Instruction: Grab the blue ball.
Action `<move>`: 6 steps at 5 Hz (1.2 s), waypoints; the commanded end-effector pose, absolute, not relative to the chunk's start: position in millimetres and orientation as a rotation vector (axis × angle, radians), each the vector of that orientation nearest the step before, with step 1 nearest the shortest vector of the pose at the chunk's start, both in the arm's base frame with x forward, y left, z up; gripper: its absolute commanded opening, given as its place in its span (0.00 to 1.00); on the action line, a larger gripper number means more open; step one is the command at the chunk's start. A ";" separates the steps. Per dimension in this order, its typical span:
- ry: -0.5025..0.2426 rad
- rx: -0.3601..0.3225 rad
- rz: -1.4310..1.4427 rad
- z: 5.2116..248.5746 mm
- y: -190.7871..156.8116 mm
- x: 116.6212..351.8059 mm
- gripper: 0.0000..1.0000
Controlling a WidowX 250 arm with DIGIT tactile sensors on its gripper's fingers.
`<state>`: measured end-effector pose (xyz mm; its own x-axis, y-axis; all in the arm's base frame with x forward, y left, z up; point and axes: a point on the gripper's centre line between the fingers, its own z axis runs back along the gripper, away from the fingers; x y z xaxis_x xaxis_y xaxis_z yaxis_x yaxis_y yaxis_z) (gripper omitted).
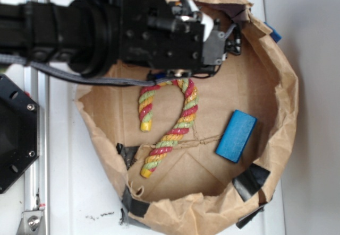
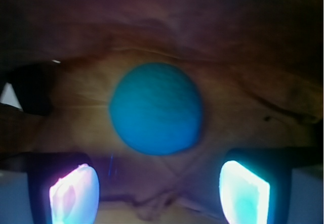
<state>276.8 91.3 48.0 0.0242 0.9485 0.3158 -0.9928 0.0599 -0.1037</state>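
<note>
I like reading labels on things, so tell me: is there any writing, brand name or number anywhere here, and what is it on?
No readable text in either view.
Blue ball: plain, no marking.
Blue block: plain faces.
Rope: coloured strands only.
Paper bag: no print visible.
Gripper and arm: black parts with screws; no label legible, the picture is too blurred to be sure.

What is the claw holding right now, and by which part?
Nothing. In the wrist view the claw is open, its fingers apart on either side, and the blue ball sits ahead of them, untouched.
</note>
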 end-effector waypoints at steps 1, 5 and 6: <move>-0.374 0.130 1.508 56.6 96.6 283.7 1.00; -0.408 0.248 1.564 57.5 103.9 266.0 1.00; -0.403 0.250 1.570 57.4 104.4 260.7 1.00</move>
<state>267.2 103.8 39.4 -0.0057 0.9202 0.3913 -0.9994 0.0081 -0.0338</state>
